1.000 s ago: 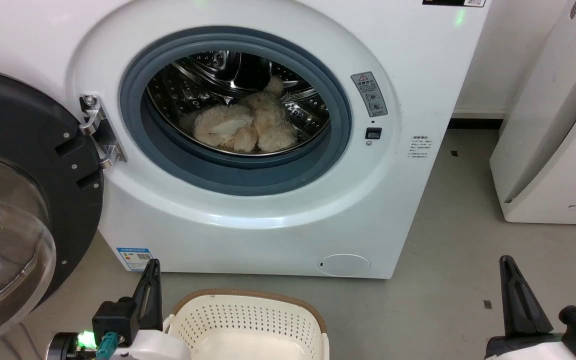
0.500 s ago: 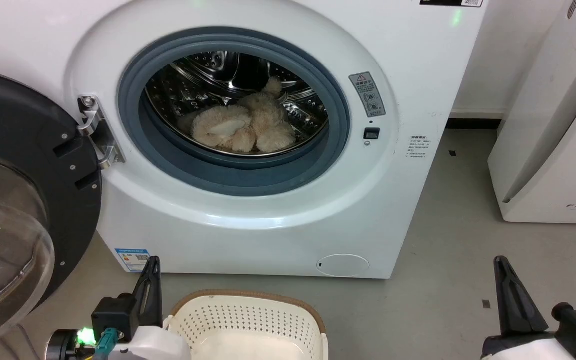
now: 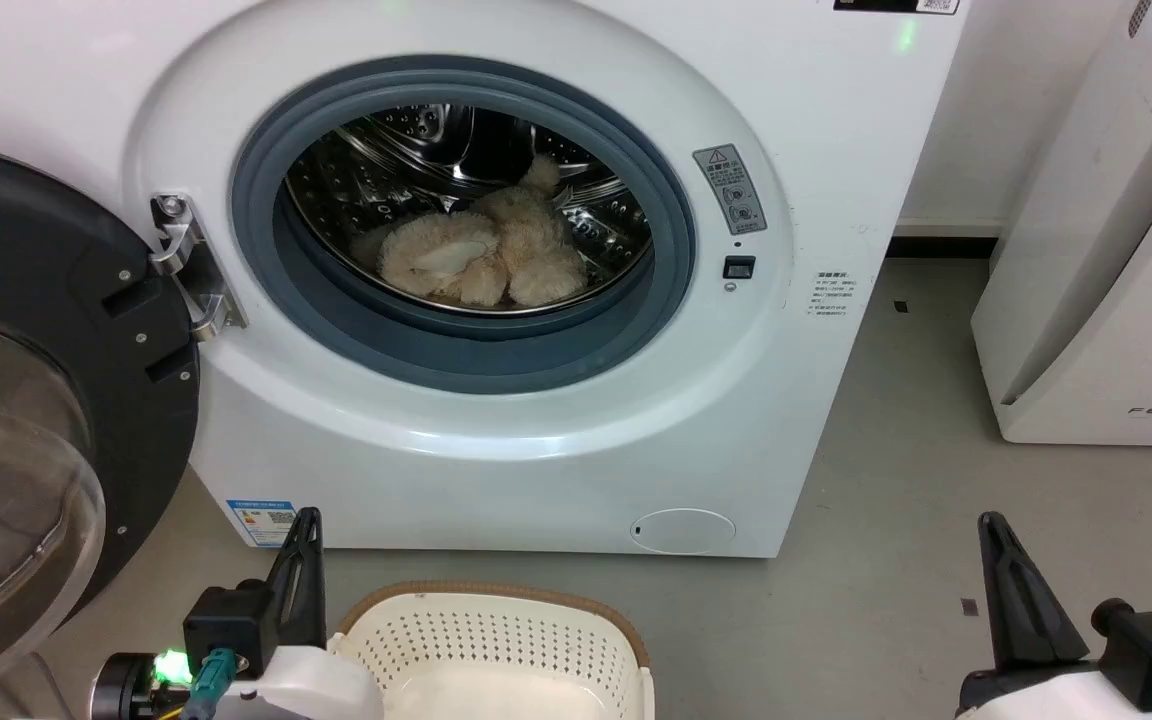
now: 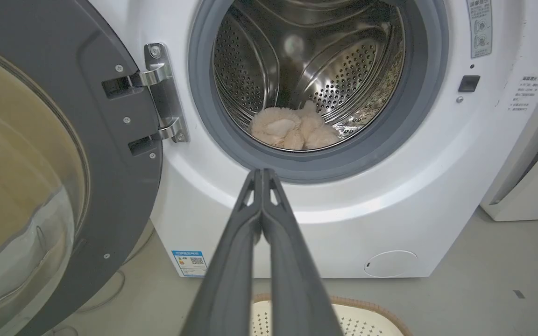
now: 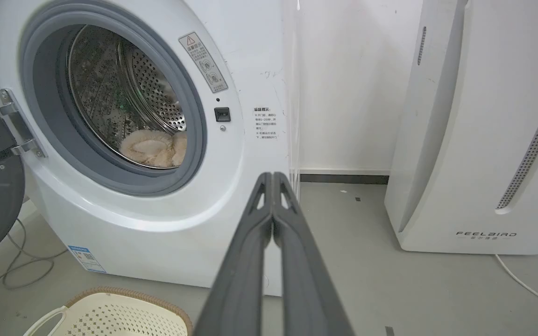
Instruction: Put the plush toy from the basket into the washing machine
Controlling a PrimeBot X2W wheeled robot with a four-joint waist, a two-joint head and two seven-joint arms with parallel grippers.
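Plush toy (image 3: 481,255) inside washing machine (image 3: 496,430); left gripper (image 3: 307,517), right gripper (image 3: 992,522) clenched empty by basket (image 3: 496,632); placing seems done, nothing left to carry

Shining bright and even from overhead, glinting on the washing machine's (image 3: 496,470) steel drum (image 3: 376,190) and glass door (image 3: 6,480), throwing faint shadows, bowing straight edges in both wrist views.

Head camera has turned a touch, large white front-loading washing machine (image 3: 496,430) sits slightly further left in head view, my dark two-fingered right gripper (image 3: 991,520) has stayed still.
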